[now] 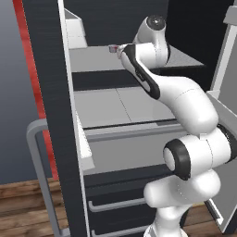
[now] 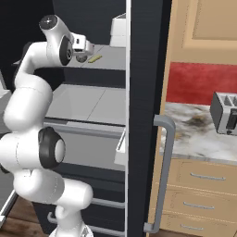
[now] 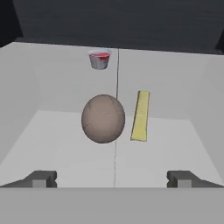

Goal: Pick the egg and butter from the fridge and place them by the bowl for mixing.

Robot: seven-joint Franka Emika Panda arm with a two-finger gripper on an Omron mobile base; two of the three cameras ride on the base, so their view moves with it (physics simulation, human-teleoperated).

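The fridge [image 1: 46, 92] stands open, and my arm reaches onto its upper light grey shelf [image 2: 111, 58]. In the hand view the brownish egg [image 3: 103, 118] lies on that shelf straight ahead of my gripper [image 3: 112, 179]. The thin pale-yellow butter [image 3: 140, 115] lies just to its right, apart from it. The two fingertips [image 3: 41, 178] stand wide apart, short of the egg, with nothing between them. From the right base view the gripper [image 2: 87, 49] hovers over the egg [image 2: 82, 58], and the butter [image 2: 95, 59] lies beside it. The bowl is out of view.
A small grey cup with red inside [image 3: 99, 59] stands at the back of the shelf, behind the egg. The open fridge doors with grey bar handles [image 1: 37, 162] [image 2: 165, 162] flank the arm. A toaster [image 2: 224, 112] sits on the marbled counter [image 2: 194, 134] to the right.
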